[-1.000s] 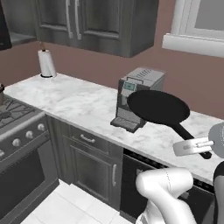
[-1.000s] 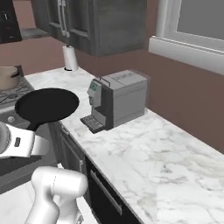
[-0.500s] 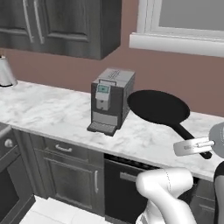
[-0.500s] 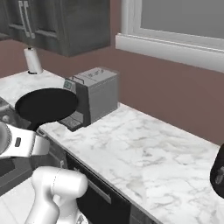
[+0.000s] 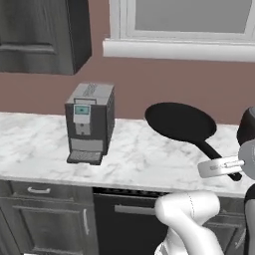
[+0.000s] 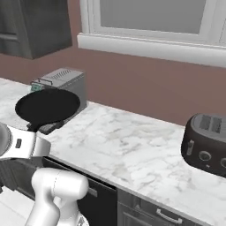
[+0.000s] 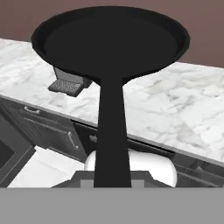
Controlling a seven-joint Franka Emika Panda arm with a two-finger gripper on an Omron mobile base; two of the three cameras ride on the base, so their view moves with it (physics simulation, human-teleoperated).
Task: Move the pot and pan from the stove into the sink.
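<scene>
1. The claw (image 5: pixel 219 167) is clamped tight on the long thin handle of the shallow round all-black frying pan (image 5: pixel 180 121).
2. Pan rides level in the air above the white marble counter (image 5: pixel 134 154), over its front edge.
3. A grey boxy coffee machine (image 5: pixel 88 122) stands behind it, and a dark grey toaster (image 6: pixel 206 143) sits further along the counter.

The pan (image 7: pixel 111 41) is matt black all over, smooth, with no shine. The bench (image 6: pixel 128 145) looks like polished white marble with grey veins. The coffee machine (image 5: pixel 89 122) and the toaster (image 6: pixel 207 143) have dull dark-grey casings.
</scene>
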